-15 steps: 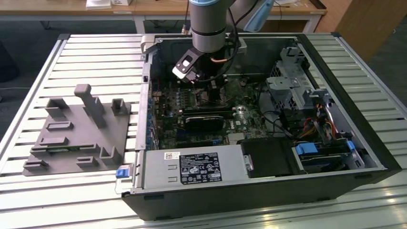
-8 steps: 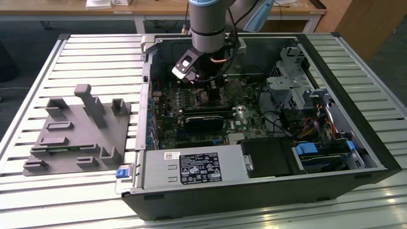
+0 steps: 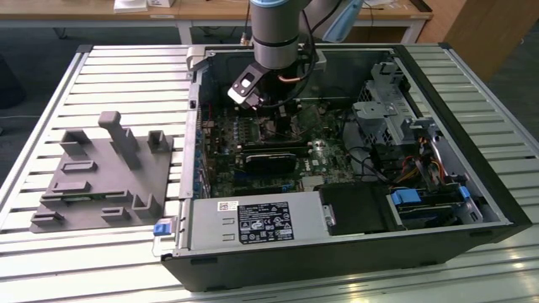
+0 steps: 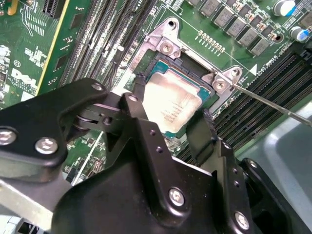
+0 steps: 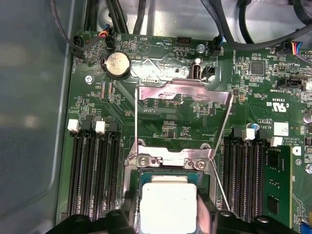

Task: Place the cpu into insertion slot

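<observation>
In both wrist views the cpu, a small square chip with a dull silvery face, sits between my two black fingers. My gripper is open around it. The chip is right at the insertion slot, a square socket with a metal bracket rim, and covers most of its opening. I cannot tell whether it rests in the socket or is just above. The socket's metal cover plate is folded back. In the exterior view my gripper reaches down into the open computer case.
Long black memory slots flank the socket, and a thin lever wire sticks out beside it. The case holds a black card, power supply and drive cage. A grey fixture stands at the exterior view's left.
</observation>
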You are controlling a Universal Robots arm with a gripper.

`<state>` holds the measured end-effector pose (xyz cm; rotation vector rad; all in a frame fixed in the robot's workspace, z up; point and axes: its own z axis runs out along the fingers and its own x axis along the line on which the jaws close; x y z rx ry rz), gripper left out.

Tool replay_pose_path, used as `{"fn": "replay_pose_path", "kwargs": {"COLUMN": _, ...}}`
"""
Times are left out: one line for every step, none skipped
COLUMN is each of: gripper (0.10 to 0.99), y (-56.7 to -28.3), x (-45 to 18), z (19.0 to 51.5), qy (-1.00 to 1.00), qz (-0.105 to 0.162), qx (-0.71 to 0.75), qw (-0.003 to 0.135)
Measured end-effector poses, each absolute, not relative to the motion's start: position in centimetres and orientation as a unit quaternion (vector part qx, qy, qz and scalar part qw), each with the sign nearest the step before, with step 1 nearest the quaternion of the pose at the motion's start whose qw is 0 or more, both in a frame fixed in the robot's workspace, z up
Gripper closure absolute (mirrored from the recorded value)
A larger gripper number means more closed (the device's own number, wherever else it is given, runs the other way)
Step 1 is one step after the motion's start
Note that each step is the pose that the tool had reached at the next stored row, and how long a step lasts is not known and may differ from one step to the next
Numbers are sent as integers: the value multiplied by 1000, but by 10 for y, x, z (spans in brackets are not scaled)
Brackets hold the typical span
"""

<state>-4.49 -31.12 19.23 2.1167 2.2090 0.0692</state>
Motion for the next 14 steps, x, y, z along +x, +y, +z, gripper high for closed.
{"fn": "replay_pose_path", "kwargs": {"gripper": 486, "y": -311, "x": -45, "z": 193, "qy": 721, "qz": 23, "qx": 691, "qw": 41}}
{"fn": "replay_pose_path", "kwargs": {"gripper": 486, "y": -311, "x": -45, "z": 193, "qy": 721, "qz": 22, "qx": 691, "qw": 41}}
{"fn": "replay_pose_path", "kwargs": {"gripper": 549, "y": -311, "x": -45, "z": 194, "qy": 721, "qz": 23, "qx": 691, "qw": 41}}
{"fn": "replay_pose_path", "kwargs": {"gripper": 549, "y": -311, "x": -45, "z": 195, "qy": 721, "qz": 23, "qx": 691, "qw": 41}}
{"fn": "replay_pose_path", "kwargs": {"gripper": 549, "y": -311, "x": -45, "z": 195, "qy": 721, "qz": 23, "qx": 692, "qw": 41}}
{"fn": "replay_pose_path", "kwargs": {"gripper": 549, "y": -311, "x": -45, "z": 195, "qy": 720, "qz": 23, "qx": 693, "qw": 41}}
{"fn": "replay_pose_path", "kwargs": {"gripper": 549, "y": -311, "x": -45, "z": 195, "qy": 718, "qz": 22, "qx": 695, "qw": 41}}
{"fn": "replay_pose_path", "kwargs": {"gripper": 549, "y": -311, "x": -45, "z": 195, "qy": 715, "qz": 22, "qx": 698, "qw": 41}}
{"fn": "replay_pose_path", "kwargs": {"gripper": 549, "y": -311, "x": -45, "z": 195, "qy": 711, "qz": 22, "qx": 702, "qw": 41}}
{"fn": "replay_pose_path", "kwargs": {"gripper": 549, "y": -311, "x": -45, "z": 195, "qy": 707, "qz": 22, "qx": 706, "qw": 41}}
{"fn": "replay_pose_path", "kwargs": {"gripper": 549, "y": -311, "x": -45, "z": 195, "qy": 703, "qz": 21, "qx": 710, "qw": 41}}
{"fn": "replay_pose_path", "kwargs": {"gripper": 549, "y": -311, "x": -45, "z": 195, "qy": 700, "qz": 21, "qx": 712, "qw": 41}}
{"fn": "replay_pose_path", "kwargs": {"gripper": 549, "y": -311, "x": -45, "z": 195, "qy": 699, "qz": 21, "qx": 713, "qw": 41}}
{"fn": "replay_pose_path", "kwargs": {"gripper": 549, "y": -311, "x": -45, "z": 195, "qy": 699, "qz": 21, "qx": 713, "qw": 41}}
